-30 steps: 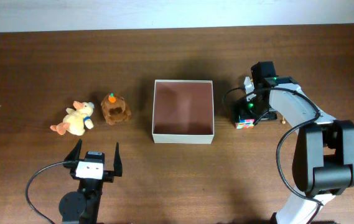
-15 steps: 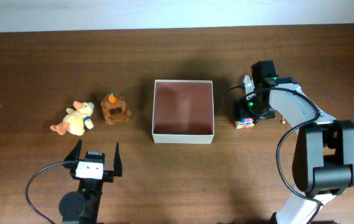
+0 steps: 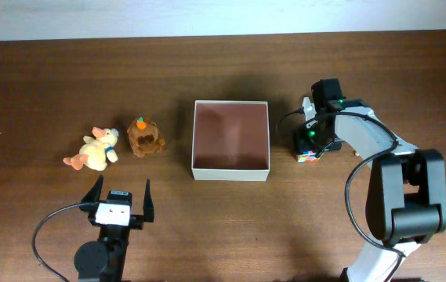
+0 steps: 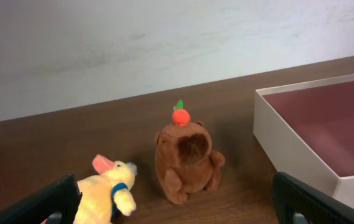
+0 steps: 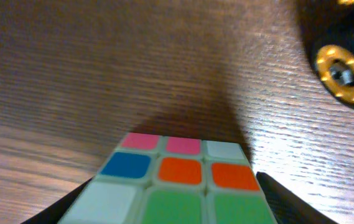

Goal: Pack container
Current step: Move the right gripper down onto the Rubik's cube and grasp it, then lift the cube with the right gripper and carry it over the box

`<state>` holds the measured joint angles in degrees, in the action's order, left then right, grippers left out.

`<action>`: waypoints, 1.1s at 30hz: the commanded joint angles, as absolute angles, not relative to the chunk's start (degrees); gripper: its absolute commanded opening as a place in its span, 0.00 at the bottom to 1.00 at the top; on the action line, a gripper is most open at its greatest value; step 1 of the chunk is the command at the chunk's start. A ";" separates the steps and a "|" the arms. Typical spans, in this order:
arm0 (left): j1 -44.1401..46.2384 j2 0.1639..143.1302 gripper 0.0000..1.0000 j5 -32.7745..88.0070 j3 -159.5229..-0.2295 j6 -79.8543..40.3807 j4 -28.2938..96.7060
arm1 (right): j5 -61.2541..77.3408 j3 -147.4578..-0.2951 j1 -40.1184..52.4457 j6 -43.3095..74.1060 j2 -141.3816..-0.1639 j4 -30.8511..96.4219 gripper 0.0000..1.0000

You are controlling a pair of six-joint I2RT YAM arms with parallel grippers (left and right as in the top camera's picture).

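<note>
The container, a shallow cream box with a pinkish-brown inside, stands at mid-table holding nothing; its near corner shows in the left wrist view. A colourful puzzle cube rests on the table right of it. My right gripper is down over it, and in the right wrist view the dark fingers press against both sides of the cube. A brown plush with an orange top and a yellow duck plush lie at left. My left gripper stands open short of them, holding nothing.
A small gold-ringed object lies on the wood just right of the cube, seen tiny in the overhead view. The white wall runs along the table's far edge. The right arm curves over the table's right side.
The right gripper's jaws have narrowed onto the cube and the wrist has shifted slightly left. The left arm and the plush toys have not moved.
</note>
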<state>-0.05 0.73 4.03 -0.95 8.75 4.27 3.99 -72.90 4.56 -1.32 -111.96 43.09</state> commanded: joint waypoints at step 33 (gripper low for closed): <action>0.23 0.36 0.99 3.75 -0.54 8.25 4.16 | 7.40 -105.51 8.01 -1.98 -113.56 73.25 0.55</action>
